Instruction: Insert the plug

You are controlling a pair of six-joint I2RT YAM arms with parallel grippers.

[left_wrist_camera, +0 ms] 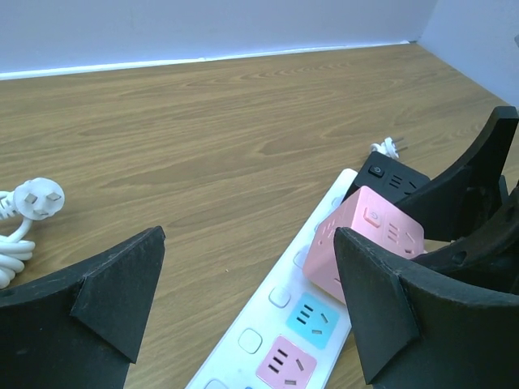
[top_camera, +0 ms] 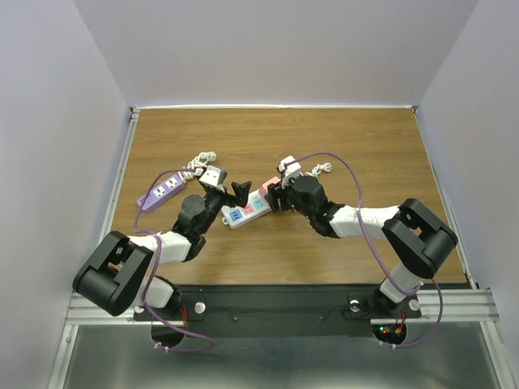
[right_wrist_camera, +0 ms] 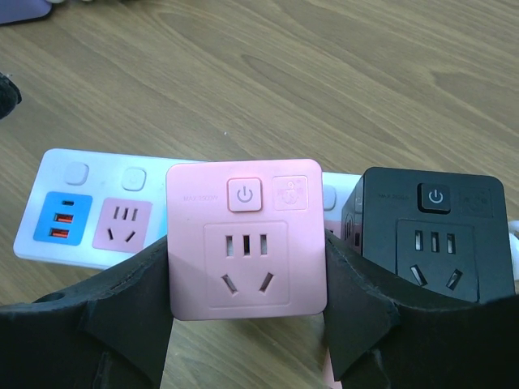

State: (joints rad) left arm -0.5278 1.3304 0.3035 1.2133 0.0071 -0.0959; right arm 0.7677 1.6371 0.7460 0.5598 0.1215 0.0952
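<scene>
Where the two arms met: both grippers stood at the white power strip point(top_camera: 243, 213) near the middle of the table point(top_camera: 365, 138), tips facing one another.
Right gripper point(right_wrist_camera: 246, 251): clamped on the pink cube adapter point(right_wrist_camera: 246, 237), with one finger point(right_wrist_camera: 130, 304) against its left side and the other against its right side.
Left gripper point(left_wrist_camera: 247, 243): spread wide with nothing held, and its fingers point(left_wrist_camera: 113, 292) stood clear of the cube, over the strip's socket end.
Pink cube adapter: sat upright on the strip with its socket face and power button turned up, just past the strip's blue and pink sockets.
Seating of the plug: could not tell, as the underside of the cube was hidden by the cube itself and the fingers.
Black cube adapter point(right_wrist_camera: 430, 235): sat just beside the pink one, towards the strip's far end, with its face turned the same way.
White power strip: lay flat on the wood, diagonal in the overhead view.
Loose white plug point(left_wrist_camera: 36, 198): lay on bare wood with its coiled cord, well apart from the strip.
Purple power strip point(top_camera: 162, 190): lay flat on the table to the left of the left arm, apart from the white strip.
</scene>
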